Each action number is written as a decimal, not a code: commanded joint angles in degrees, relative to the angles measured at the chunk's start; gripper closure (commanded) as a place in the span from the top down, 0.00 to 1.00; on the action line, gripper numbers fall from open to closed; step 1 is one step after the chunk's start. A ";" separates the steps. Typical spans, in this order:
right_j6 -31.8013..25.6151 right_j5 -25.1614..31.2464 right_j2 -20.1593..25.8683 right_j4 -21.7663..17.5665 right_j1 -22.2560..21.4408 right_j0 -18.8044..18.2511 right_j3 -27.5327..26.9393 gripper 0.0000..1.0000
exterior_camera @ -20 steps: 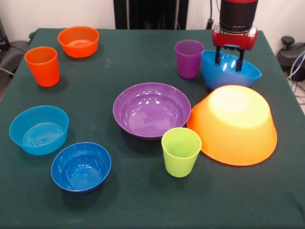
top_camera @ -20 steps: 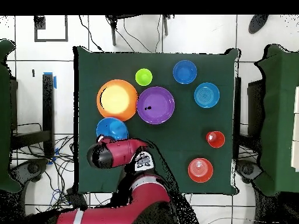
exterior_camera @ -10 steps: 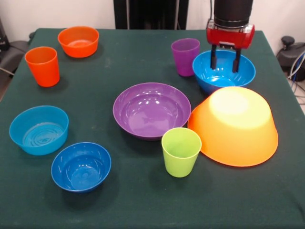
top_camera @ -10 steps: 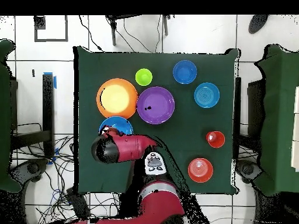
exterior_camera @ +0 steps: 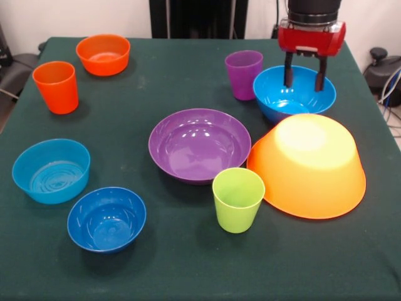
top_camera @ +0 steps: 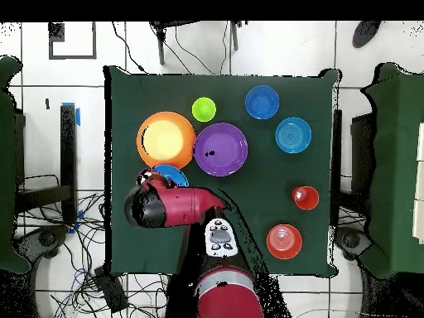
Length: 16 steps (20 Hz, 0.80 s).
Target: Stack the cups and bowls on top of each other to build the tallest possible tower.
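My gripper [exterior_camera: 305, 80] hangs open over the large blue bowl [exterior_camera: 294, 95], its fingers above the hollow with nothing between them. That bowl stands upright and flat beside the purple cup [exterior_camera: 244, 74]. In front of it the big orange-yellow bowl [exterior_camera: 307, 166] lies upside down. The large purple bowl [exterior_camera: 199, 144] sits mid-table with the lime green cup [exterior_camera: 238, 199] before it. In the overhead view my arm [top_camera: 170, 207] covers most of the blue bowl [top_camera: 174, 172].
At the left stand an orange cup [exterior_camera: 56, 86], a small orange bowl [exterior_camera: 103, 54], a light blue bowl [exterior_camera: 51, 170] and a dark blue bowl [exterior_camera: 106, 218]. All pieces stand singly on the green cloth [exterior_camera: 188, 269].
The blue bowl, tilted a second ago, has settled flat on the table. My gripper has shifted a little to the right and risen slightly.
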 commanded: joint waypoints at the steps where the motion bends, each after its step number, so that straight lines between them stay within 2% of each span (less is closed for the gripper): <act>1: 5.94 5.41 7.21 2.85 -2.55 -1.24 3.04 1.00; 10: 4.12 5.87 3.99 1.53 -1.98 -0.14 1.66 1.00; 16: 2.44 5.14 3.69 -0.14 -1.10 -1.21 1.38 1.00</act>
